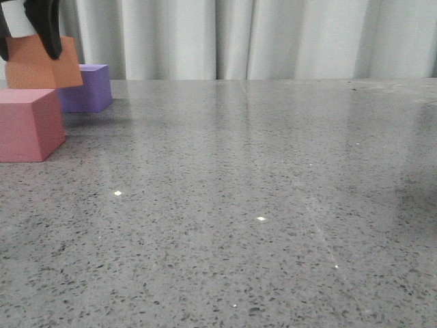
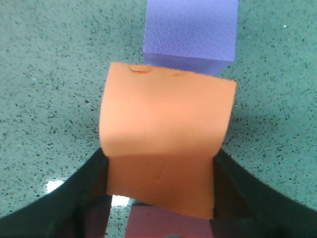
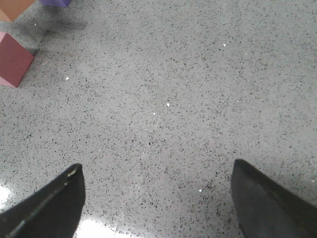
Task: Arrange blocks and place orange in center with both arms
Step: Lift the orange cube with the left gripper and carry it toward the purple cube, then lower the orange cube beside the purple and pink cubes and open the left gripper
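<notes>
At the bench's far left edge, the orange cube (image 1: 42, 65) is held clamped and lifted in the left gripper (image 2: 161, 196), above the pinkish-red cube (image 1: 29, 124) and just before the purple cube (image 1: 87, 87). The right gripper (image 3: 157, 198) is spread open over bare speckled benchtop (image 1: 259, 205), nothing being grasped.

All obstacles sit at the far left of the front view. The pink cube (image 1: 29, 124) stands on the table (image 1: 259, 205) at the left edge, the purple cube (image 1: 87, 87) just behind it toward the curtain (image 1: 273, 37). Above them, the left gripper (image 1: 31, 31) grips the orange cube (image 1: 41, 65) off the surface, filling the space over both. From there rightward the table lies open to the right edge. The right gripper (image 3: 157, 198), jaws spread wide, hangs over bare surface.
</notes>
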Controlling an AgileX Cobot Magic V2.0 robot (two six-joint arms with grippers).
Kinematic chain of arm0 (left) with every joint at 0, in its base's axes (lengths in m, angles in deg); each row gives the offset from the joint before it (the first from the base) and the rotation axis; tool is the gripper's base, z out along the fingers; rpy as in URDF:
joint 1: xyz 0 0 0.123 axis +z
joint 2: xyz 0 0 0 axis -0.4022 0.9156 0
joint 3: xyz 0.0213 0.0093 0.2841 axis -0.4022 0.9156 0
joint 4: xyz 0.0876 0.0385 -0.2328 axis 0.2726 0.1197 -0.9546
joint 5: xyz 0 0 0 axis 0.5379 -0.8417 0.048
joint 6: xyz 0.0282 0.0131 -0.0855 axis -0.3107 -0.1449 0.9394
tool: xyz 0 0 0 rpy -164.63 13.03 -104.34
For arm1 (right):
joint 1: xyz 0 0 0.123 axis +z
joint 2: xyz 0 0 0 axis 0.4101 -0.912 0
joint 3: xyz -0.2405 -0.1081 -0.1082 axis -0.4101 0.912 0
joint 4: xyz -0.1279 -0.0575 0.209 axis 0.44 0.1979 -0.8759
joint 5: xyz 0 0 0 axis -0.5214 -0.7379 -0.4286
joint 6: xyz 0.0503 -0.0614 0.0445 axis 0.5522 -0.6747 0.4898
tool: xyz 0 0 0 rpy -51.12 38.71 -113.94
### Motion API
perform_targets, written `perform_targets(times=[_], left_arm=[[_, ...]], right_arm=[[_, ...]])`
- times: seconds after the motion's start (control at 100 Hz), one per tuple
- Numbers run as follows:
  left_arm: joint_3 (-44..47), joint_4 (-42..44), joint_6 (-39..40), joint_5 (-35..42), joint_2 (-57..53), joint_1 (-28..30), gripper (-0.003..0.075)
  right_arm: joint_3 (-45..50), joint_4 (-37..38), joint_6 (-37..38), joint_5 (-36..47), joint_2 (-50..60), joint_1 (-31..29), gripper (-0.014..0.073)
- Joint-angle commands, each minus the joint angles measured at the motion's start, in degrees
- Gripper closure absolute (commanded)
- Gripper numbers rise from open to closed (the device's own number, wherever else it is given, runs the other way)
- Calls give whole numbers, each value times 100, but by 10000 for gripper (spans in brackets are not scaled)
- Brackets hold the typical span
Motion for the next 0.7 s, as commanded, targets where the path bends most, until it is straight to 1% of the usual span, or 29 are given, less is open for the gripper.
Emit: perform_targets(times=[0.0, 0.3, 0.69], left_arm=[[-136, -19, 78, 221, -167, -13, 605], [-136, -55, 129, 377, -145, -13, 605], [-136, -67, 150, 342, -47, -13, 605]], right_arm=[[-154, 8, -15, 452, 62, -23, -8], [-154, 8, -15, 539, 62, -23, -8], [-154, 8, -15, 579, 62, -23, -8]])
